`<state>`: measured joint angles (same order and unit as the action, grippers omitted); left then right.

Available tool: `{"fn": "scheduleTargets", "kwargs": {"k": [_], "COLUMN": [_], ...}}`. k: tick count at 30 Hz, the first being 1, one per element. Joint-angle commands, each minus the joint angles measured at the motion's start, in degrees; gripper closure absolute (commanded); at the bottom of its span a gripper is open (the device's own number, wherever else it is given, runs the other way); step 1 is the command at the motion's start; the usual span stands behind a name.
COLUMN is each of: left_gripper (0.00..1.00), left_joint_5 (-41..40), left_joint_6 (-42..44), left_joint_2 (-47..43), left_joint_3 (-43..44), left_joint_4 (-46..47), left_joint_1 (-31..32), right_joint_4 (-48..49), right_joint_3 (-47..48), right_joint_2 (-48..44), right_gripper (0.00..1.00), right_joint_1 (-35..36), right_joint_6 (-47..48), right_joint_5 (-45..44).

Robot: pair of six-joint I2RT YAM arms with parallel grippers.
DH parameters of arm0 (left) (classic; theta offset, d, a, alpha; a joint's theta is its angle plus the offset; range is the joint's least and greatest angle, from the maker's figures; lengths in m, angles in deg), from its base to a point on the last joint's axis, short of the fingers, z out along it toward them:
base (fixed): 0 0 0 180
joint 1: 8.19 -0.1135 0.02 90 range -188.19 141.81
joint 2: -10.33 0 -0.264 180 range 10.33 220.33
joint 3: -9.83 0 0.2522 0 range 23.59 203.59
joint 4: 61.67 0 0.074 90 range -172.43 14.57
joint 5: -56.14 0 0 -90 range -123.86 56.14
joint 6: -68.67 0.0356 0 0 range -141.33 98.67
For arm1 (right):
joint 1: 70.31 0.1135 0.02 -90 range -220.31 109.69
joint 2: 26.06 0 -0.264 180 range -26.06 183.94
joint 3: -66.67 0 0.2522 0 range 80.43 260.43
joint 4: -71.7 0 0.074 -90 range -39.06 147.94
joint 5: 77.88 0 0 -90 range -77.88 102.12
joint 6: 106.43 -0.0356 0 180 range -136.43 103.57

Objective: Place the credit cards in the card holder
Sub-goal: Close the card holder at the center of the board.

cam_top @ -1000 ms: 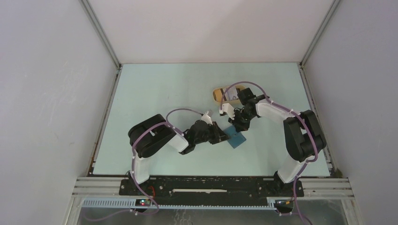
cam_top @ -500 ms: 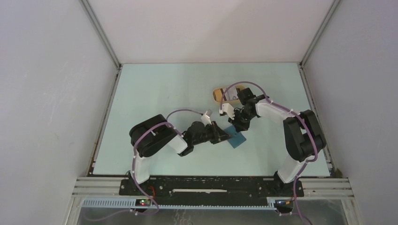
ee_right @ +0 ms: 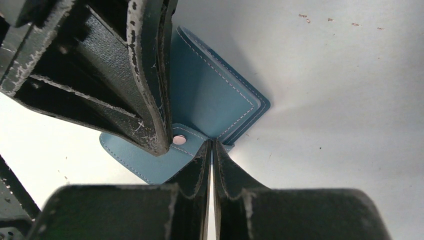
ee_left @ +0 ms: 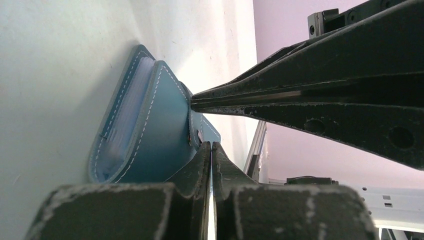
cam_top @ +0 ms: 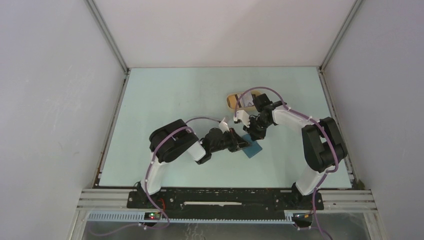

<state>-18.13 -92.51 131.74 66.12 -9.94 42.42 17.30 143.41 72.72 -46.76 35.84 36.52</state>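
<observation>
The teal-blue card holder (cam_top: 252, 148) lies on the table between both arms, one cover lifted off the other (ee_left: 150, 125). My right gripper (cam_top: 255, 135) is shut on the edge of the lifted cover, next to the snap tab (ee_right: 211, 144). My left gripper (cam_top: 242, 143) is shut, and its tips rest against the snap tab (ee_left: 211, 146) right by the metal snap (ee_right: 178, 140). The lighter blue inside of the tab (ee_right: 140, 161) faces up. A whitish credit card (cam_top: 246, 104) lies in the tan oval tray, partly hidden by the right arm.
The tan oval tray (cam_top: 231, 100) stands behind the right gripper at the table's middle back. White walls close in the table on the left, back and right. Both arms' cables loop above the holder.
My left arm has swung in and turned at the wrist, bringing its shut tips a little further right onto the holder's tab. The right gripper and the holder have stayed put.
</observation>
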Motion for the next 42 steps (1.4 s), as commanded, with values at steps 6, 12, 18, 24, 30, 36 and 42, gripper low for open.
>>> {"fn": "scheduleTargets", "kwargs": {"k": [6, 12, 18, 24, 30, 36, 42], "left_gripper": [0.93, 0.93, 0.94, 0.95, 0.96, 0.97, 0.98], "left_joint_5": [0.1, -0.4, -0.5, -0.6, -0.3, -1.5, -2.9], "left_joint_6": [-1.9, -3.2, -3.1, -2.5, -1.8, -1.0, -0.4], "left_joint_2": [-0.8, 0.1, 0.7, 0.5, 0.8, 0.6, 0.4], "left_joint_3": [1.8, 3.0, 4.6, 4.5, 4.8, 4.0, 1.7], "left_joint_4": [4.1, 4.2, 0.6, -4.1, -8.7, -12.1, -14.2], "left_joint_1": [-0.9, -1.3, -1.3, -1.2, -1.2, -1.1, -1.3], "right_joint_4": [0.5, 0.5, 0.5, 0.5, 0.5, 0.5, 0.5], "right_joint_3": [0.2, 0.3, 0.2, 0.3, 0.3, 0.3, 0.3], "right_joint_2": [2.4, 2.5, 2.6, 2.6, 2.6, 2.6, 2.6], "right_gripper": [0.91, 0.91, 0.91, 0.91, 0.91, 0.92, 0.92], "right_joint_1": [0.7, 0.8, 0.9, 0.9, 0.9, 1.0, 1.0], "right_joint_6": [-0.3, -0.3, -0.3, -0.4, -0.4, -0.5, -0.6], "right_joint_5": [-0.6, -0.6, -0.7, -0.8, -0.9, -1.1, -1.2]}}
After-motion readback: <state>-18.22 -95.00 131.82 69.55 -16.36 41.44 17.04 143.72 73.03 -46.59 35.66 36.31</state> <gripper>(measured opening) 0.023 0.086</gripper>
